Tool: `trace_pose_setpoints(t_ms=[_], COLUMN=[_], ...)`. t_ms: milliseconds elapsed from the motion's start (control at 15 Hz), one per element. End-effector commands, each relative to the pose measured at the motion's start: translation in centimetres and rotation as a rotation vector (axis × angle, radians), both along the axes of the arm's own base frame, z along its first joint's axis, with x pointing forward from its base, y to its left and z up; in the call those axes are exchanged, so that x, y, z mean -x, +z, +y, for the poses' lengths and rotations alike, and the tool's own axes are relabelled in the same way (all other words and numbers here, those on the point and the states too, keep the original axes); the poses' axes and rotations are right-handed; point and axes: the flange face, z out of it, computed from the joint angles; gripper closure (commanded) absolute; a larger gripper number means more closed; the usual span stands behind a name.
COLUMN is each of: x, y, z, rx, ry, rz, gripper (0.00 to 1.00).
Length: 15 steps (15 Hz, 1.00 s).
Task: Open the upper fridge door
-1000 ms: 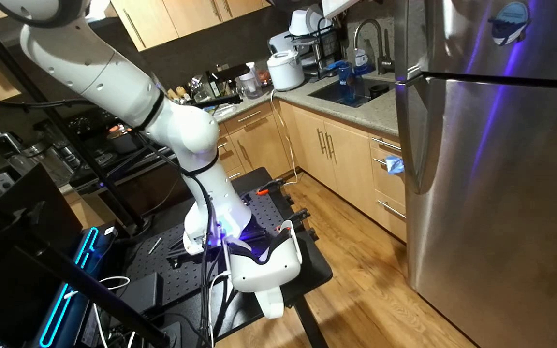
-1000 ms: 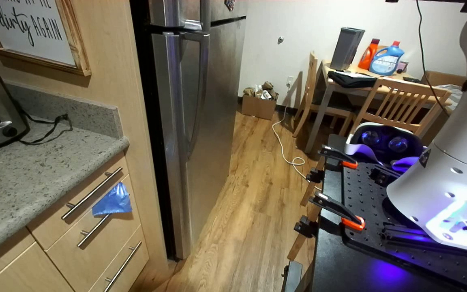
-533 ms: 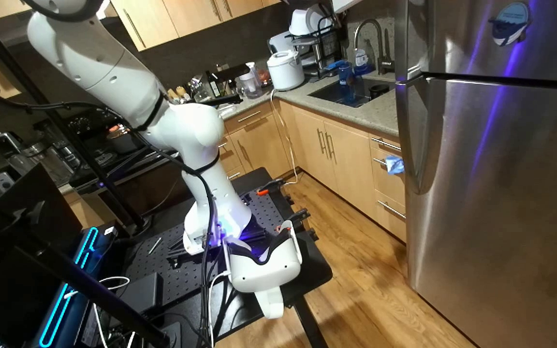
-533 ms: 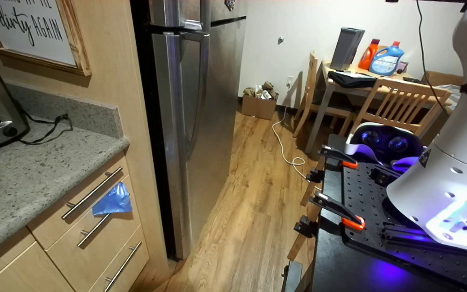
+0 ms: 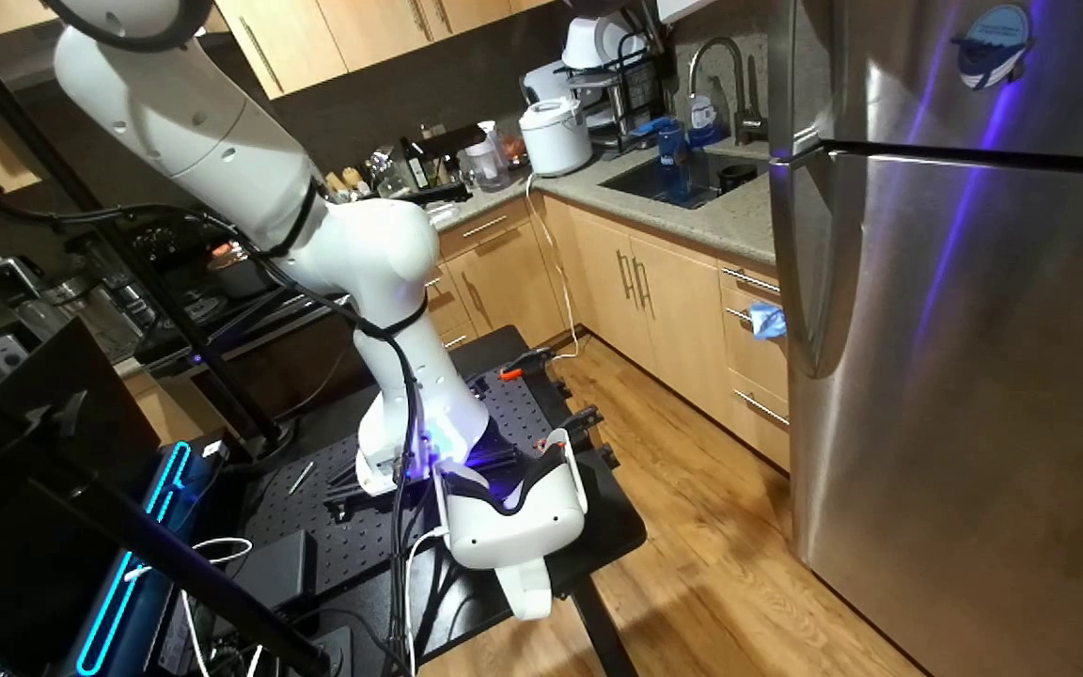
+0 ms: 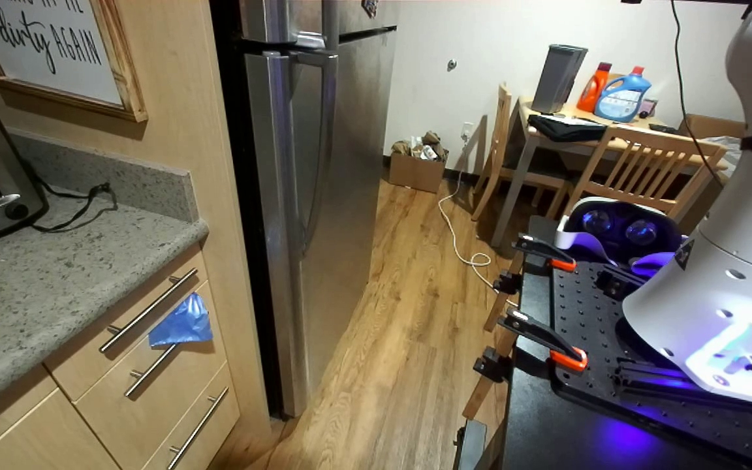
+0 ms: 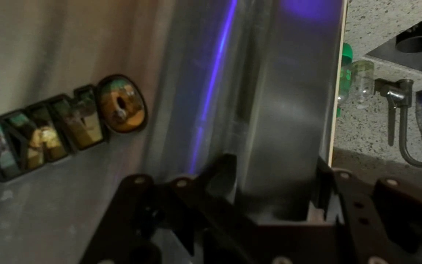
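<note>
Wrist view, from left: brushed metal (image 7: pixel 68 44) fills the frame around a slanting row of picture-filled letters (image 7: pixel 86 124), cut off at the left edge and too blurred to read. Which fridge panel the metal belongs to is hard to make out. A violet streak of light (image 7: pixel 216 69) runs beside the letters. The dark gripper (image 7: pixel 275 168) reaches in from below, its two fingers (image 7: pixel 229 165) spread well apart, a dull metal band (image 7: pixel 284 110) showing between; whether either finger touches it, I cannot tell. At far right, a faucet (image 7: pixel 403 124) stands at a speckled counter (image 7: pixel 372 22).

In an exterior view, a white arm (image 5: pixel 212 141) rises at left until the top edge crops it. At far right is the upper fridge door (image 5: pixel 899 85), cut off above and at right, a dark seam (image 5: pixel 974 158) dividing it from the lower door (image 5: pixel 965 404). Too little shows to judge its long axis.

In an exterior view, wooden drawers (image 6: pixel 187 372) stand at left, then the upper fridge door, a cropped sliver in line with the lower door, its face turned right. Its handle (image 6: pixel 331 23) runs upright, lower end alone in frame. Wood floor (image 6: pixel 408 339) stretches from there to a black table (image 6: pixel 565 431), where black clamps (image 6: pixel 536 328) with orange tips jut past the left edge.
</note>
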Motion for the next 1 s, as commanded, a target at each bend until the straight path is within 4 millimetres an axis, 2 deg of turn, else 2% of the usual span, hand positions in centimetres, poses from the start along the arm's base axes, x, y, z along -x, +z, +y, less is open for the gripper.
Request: trace_pose_setpoints(t_ms=[0,133,267,600,933], x=[0.3,0.8,1.2,2.4,2.7], y=[0.8,1.3,1.6,2.2,1.6], z=[-0.4,-0.6,-0.8,-1.1,-1.1], rx=[0.024,0.037,0.044,0.059,0.061], ry=[0.000,-0.001,-0.005,-0.030,-0.042], rz=[-0.012,-0.003,0.000,-0.003,0.019], gripper=[0.81,0.95,0.91,0.91,0.91])
